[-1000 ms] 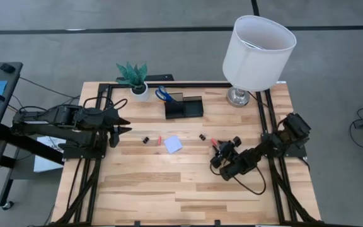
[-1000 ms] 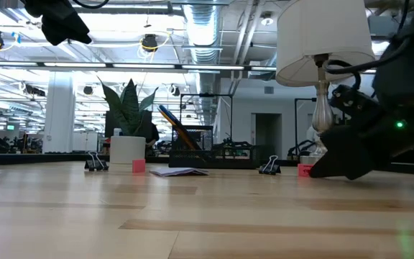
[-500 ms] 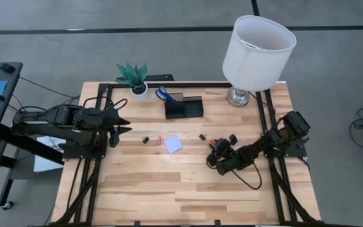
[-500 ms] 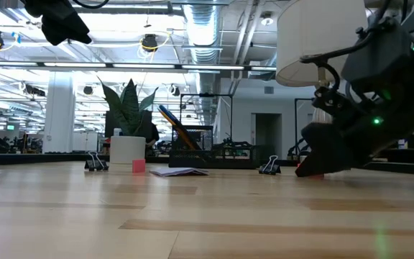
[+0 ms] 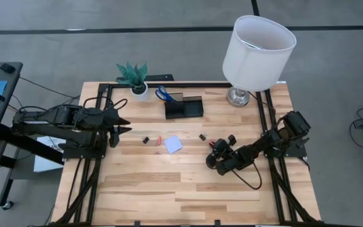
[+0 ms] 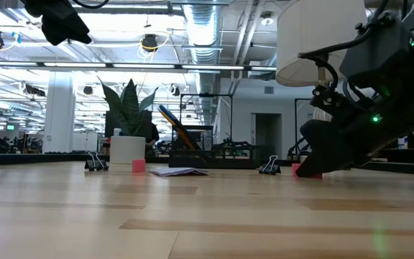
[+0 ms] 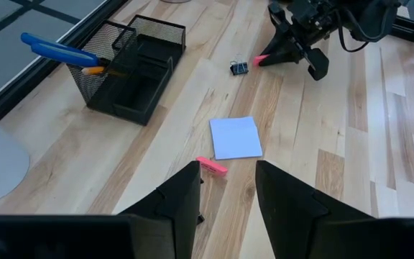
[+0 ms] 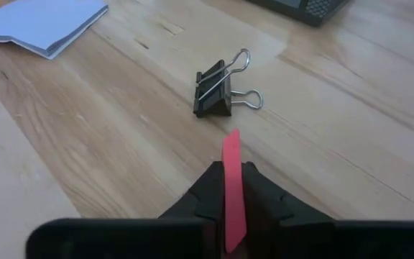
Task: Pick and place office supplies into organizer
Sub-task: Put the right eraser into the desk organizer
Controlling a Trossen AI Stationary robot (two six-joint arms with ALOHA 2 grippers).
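A robotics lab in a large industrial hall is showing here: a wooden table is sitting on a black frame over grey concrete floor, and exposed ducts and pipes are running under the ceiling lights. A lamp and potted plant are dressing it as a desk (staged office).

Black mesh organizer, blue scissors, pale note pad.

Even, bright overhead light; ceiling lamps glared in low view. Soft shadows on bench. Right wrist foreground blurred.
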